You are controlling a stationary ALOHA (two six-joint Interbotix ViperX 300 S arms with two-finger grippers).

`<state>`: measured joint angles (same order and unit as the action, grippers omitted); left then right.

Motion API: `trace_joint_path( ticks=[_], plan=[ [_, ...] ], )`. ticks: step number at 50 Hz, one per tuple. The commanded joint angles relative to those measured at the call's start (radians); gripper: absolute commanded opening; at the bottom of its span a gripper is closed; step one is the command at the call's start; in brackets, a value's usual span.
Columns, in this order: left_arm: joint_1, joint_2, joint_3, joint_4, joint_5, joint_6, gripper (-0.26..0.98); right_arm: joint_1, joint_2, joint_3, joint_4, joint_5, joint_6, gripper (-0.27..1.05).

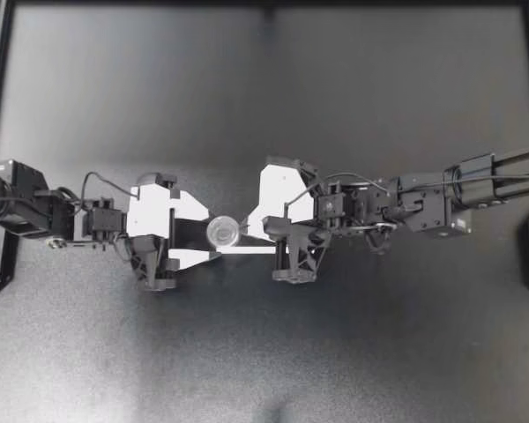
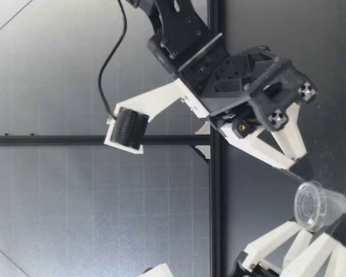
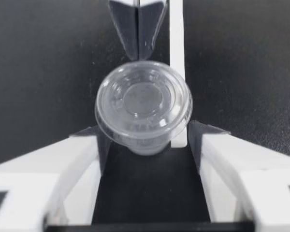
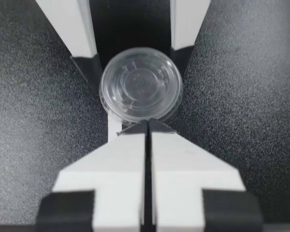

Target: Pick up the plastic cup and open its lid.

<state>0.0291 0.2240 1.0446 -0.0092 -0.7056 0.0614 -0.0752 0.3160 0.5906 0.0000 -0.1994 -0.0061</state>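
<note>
The left gripper (image 1: pixel 214 235) is closing around the plastic cup (image 1: pixel 222 232) low over the middle of the tabletop (image 1: pixel 264 88), so the pickup is not done yet. The right gripper (image 1: pixel 245 231), clenched, is touching the lid (image 3: pixel 142 99) at its rim. The lid is sitting closed, and opening it also remains.

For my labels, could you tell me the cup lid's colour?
The lid is clear and colourless, best seen in left wrist view.

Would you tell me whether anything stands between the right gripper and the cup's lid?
Nothing visible. My right gripper, shut, has its tips at the lid, and my left gripper is closing on the cup from both sides.
</note>
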Motion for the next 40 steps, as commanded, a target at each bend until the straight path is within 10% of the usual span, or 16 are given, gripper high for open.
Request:
trace_joint_path(
  ticks=[1,40],
  plan=[
    [0.000,-0.014,-0.009,0.002,-0.006,0.000,0.55,-0.009,-0.021,-0.017,-0.002,-0.005,0.002,-0.18],
    [0.000,-0.012,-0.006,0.002,0.002,0.000,0.55,-0.014,-0.029,-0.087,-0.002,0.006,0.002,-0.18]
  ],
)
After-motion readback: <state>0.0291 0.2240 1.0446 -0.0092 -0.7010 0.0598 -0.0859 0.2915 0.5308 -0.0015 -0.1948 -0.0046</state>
